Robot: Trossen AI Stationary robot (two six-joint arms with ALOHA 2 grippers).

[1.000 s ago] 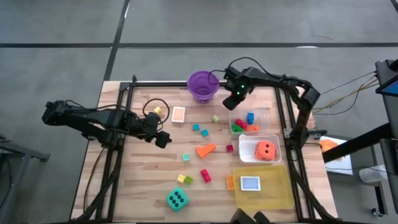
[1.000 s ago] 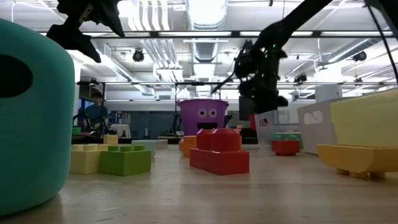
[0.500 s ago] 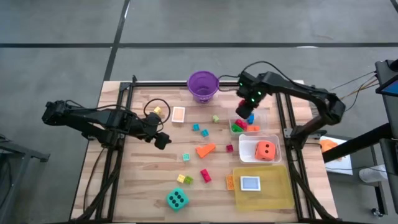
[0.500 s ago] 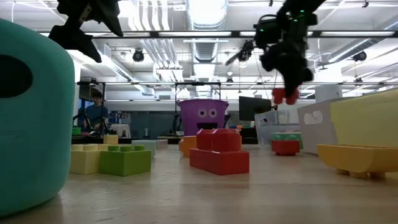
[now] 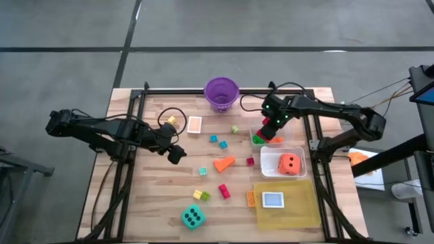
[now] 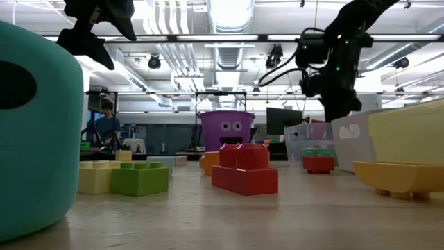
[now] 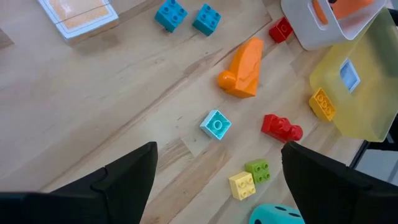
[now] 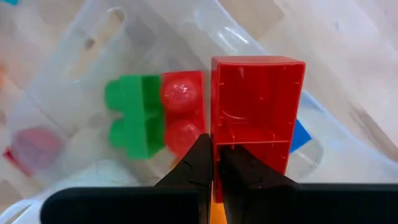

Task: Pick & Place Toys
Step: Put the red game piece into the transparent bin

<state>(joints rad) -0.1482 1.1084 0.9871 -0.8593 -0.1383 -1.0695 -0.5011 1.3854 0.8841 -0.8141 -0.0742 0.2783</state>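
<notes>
My right gripper (image 5: pixel 272 128) is shut on a red block (image 8: pixel 257 112) over the smaller clear tub (image 5: pixel 285 125), which holds a green block (image 8: pixel 133 122) and a red block (image 8: pixel 182 112). My left gripper (image 5: pixel 177 153) is open and empty above the table's left half, over bare wood (image 7: pixel 124 106). Loose toys lie on the table: an orange wedge (image 5: pixel 224 163), two blue blocks (image 7: pixel 188 15), a red block (image 5: pixel 224 191), a yellow-green pair (image 5: pixel 201 196) and a teal die (image 5: pixel 193 217). My right gripper pinches the red block by one side wall (image 8: pixel 213 134), one finger inside its hollow underside and one outside. The fingers point down into the tub from above. The block hangs with its open underside toward the wrist camera, above the blocks in the tub.
A purple bucket (image 5: pixel 222 93) stands at the far edge. A second clear tub (image 5: pixel 300 153) holds an orange die (image 5: pixel 290 163). A yellow tray (image 5: pixel 302 211) with a card lies near right. A card (image 5: pixel 194 125) lies far left of centre.
My right gripper has carried the red block from beside the purple bucket toward the table's right and near edges, to just over the smaller clear tub. It stays shut on the block.
</notes>
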